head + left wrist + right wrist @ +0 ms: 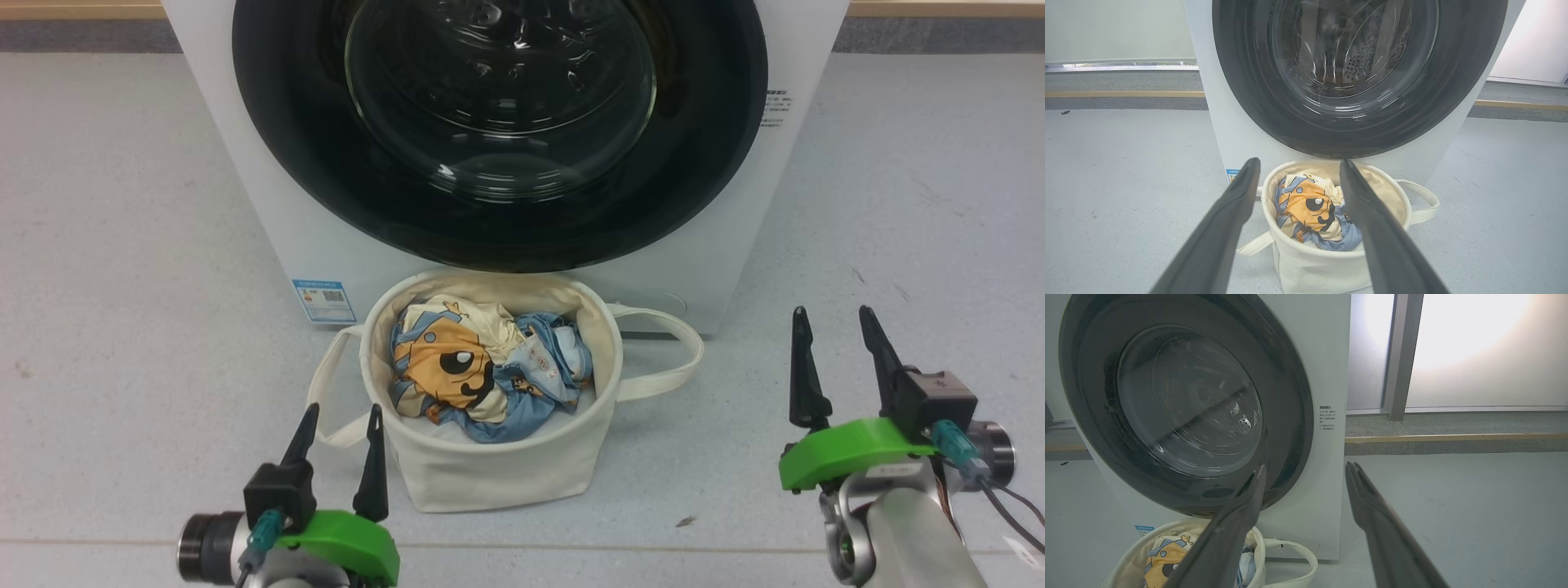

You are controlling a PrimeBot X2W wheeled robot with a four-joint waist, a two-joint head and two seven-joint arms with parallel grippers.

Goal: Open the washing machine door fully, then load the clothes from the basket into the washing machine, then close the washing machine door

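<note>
The white washing machine (245, 188) stands ahead of me with its round black-rimmed door (500, 131) flat against the front. Right before it sits the cream basket (498, 465), holding the clothes (482, 367): cream cloth with an orange cartoon face and light-blue fabric. My left gripper (341, 420) is open just left of the basket's near rim, holding nothing. Well to the right of the basket, over bare floor, my right gripper (833, 320) is also open and empty. The left wrist view looks past the open left gripper (1298, 163) onto the clothes (1310, 208).
Grey floor (122, 327) spreads on both sides of the machine. One basket handle (665, 351) loops out to the right, another (326, 392) to the left beside my left gripper. A wooden strip (1453, 437) and a frosted wall (1474, 355) lie beyond.
</note>
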